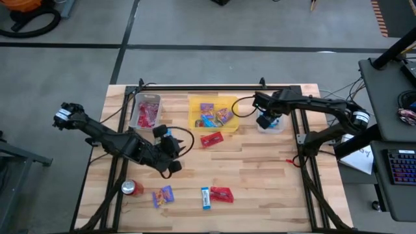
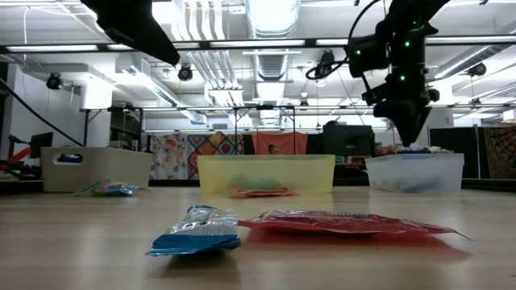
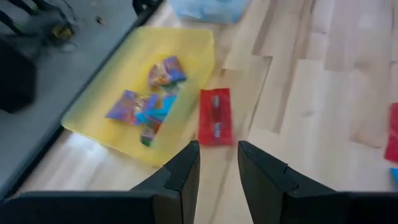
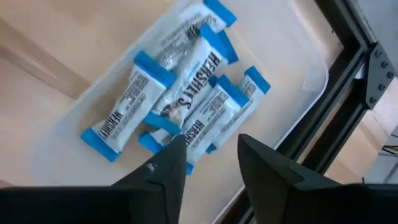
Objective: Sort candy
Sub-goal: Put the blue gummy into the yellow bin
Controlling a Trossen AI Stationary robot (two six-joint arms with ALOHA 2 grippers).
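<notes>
Right wrist view, right pincer (image 4: 208, 149) parted above blue-and-white bars (image 4: 186, 93) in clear bin (image 4: 298, 68)

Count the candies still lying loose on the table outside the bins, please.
5: a packet with blue wrapping in front of the grey bin, a red packet just in front of the yellow bin, a purple packet beside the soda can, and a blue-and-white bar next to another red packet.

robotics lab or workshop, open industrial hall

a wooden worktop (image 1: 260, 175) in a black metal frame (image 1: 201, 87) stands on a bare concrete floor (image 1: 195, 58); beyond the jaws run exposed ceiling ducts (image 2: 270, 24) and strip lights, and a side desk holds a keyboard (image 1: 401, 170) and cables.
</notes>
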